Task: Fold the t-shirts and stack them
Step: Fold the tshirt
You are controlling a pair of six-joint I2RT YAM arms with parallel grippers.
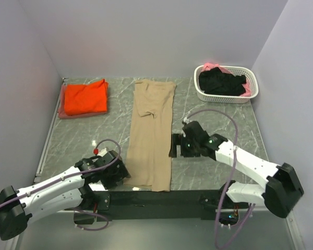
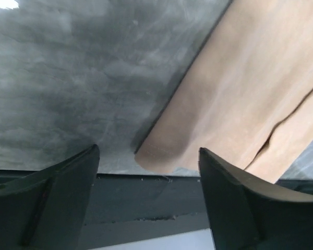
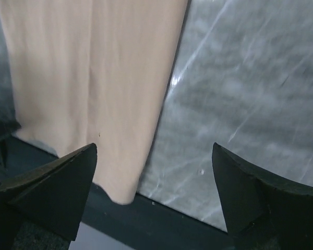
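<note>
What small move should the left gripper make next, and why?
Probably lower and close the left gripper on the near corner of the tan t-shirt: it lies between the open jaws, and the long strip is not yet folded crosswise.

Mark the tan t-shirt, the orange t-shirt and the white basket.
tan t-shirt (image 1: 152, 138): top external view, middle of the long folded strip.
orange t-shirt (image 1: 85, 98): top external view, centre of the folded cloth.
white basket (image 1: 223, 97): top external view, its near slotted wall.
</note>
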